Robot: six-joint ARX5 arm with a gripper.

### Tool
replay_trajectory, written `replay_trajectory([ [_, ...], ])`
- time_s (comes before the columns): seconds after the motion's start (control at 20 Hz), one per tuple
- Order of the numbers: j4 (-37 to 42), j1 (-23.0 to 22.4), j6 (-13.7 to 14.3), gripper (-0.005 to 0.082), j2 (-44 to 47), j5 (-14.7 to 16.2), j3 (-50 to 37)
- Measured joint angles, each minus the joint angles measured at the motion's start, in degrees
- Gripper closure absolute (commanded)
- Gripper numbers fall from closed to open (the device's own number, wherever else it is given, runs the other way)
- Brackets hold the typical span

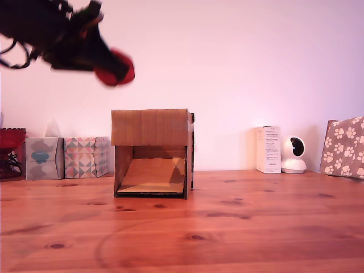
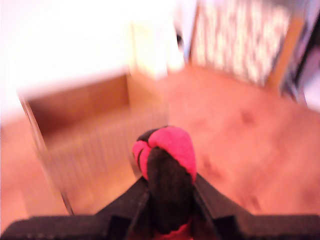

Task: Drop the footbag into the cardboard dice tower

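Observation:
The red and black footbag [image 1: 116, 71] hangs high in the air at the exterior view's upper left, held in my gripper [image 1: 108, 68], which is shut on it. In the blurred wrist view the footbag [image 2: 167, 167] sits squeezed between the two black fingers [image 2: 127, 202]. The brown cardboard dice tower [image 1: 151, 152] stands on the wooden table [image 1: 256, 222], below the footbag and slightly toward the exterior view's right, its front opening showing a sloped ramp. The wrist view looks down on the dice tower [image 2: 92, 132] with its open top.
Two patterned tissue boxes [image 1: 67, 157] and a dark red object [image 1: 10, 149] stand at the back on the exterior view's left. A white carton [image 1: 268, 149], a small white camera [image 1: 294, 155] and a paw-print box [image 1: 344, 148] stand at the back right.

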Motion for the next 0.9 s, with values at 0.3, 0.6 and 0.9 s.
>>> replay_trajectory([
  [0.3, 16.46, 0.09, 0.00, 0.0693, 4.37, -5.60, 0.87],
  [0.6, 7.39, 1.03, 0.04, 0.0693, 14.82, -4.92, 18.53],
  [0.9, -12.70, 1.75, 0.07, 0.0693, 27.02, -4.26, 35.26],
])
